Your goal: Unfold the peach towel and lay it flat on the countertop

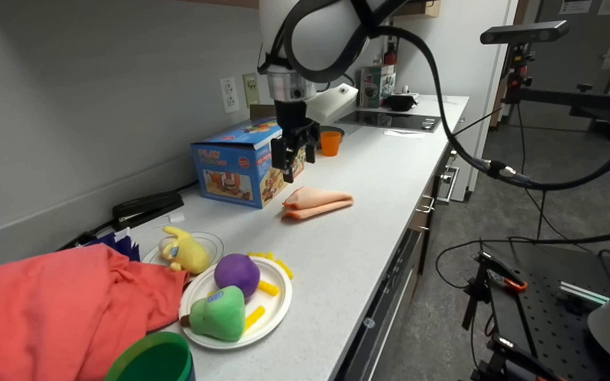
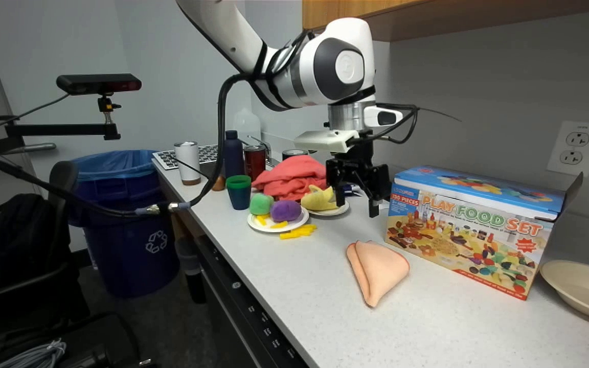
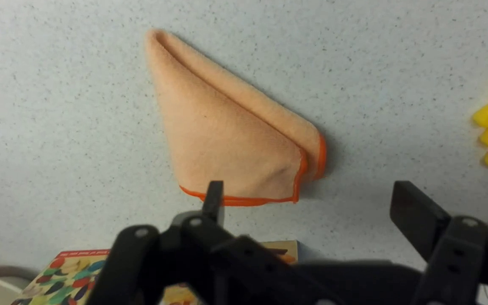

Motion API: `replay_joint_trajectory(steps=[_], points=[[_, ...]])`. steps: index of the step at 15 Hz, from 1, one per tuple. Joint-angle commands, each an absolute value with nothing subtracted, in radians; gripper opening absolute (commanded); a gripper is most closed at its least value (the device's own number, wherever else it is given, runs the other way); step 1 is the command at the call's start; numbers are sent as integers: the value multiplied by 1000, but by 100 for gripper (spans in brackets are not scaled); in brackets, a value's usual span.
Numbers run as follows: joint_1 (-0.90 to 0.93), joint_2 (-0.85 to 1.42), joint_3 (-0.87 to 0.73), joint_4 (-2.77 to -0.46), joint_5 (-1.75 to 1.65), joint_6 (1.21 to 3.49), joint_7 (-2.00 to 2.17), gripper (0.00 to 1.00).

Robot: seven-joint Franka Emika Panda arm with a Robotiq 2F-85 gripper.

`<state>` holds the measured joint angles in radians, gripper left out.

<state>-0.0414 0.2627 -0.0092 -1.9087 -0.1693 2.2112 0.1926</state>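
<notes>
In an exterior view, left to right: the worktop (image 2: 315, 276) presents one straight front edge, then open surface; my gripper (image 2: 357, 202) hangs above it, jaws spread apart. One peach towel (image 2: 379, 268) lies folded on it, near one box (image 2: 468, 235) labelled "130 PIECES" and "PLAY FOOD SET"; one wall outlet (image 2: 577, 148) follows.

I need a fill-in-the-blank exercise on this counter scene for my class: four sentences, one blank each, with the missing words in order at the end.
1. Folded on the countertop, the peach towel has trim coloured ____.
2. Above the countertop, the gripper is not shut but ____.
3. Sharing the white plate with the green toy, the round toy is ____.
4. The blue box reads "PLAY FOOD ____".

Missing words: orange; open; purple; SET.
</notes>
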Motion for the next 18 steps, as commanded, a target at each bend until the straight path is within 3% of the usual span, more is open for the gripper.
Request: replay_joint_trajectory(steps=[1,16,17,18], points=[[-25,283,-34,-1896,-170,2209,187,100],[-42,460,-51,-1810,-131,2329,159,100],[-45,468,-51,-1803,-119,2328,159,95],[-46,474,-51,-1797,-110,2326,159,77]])
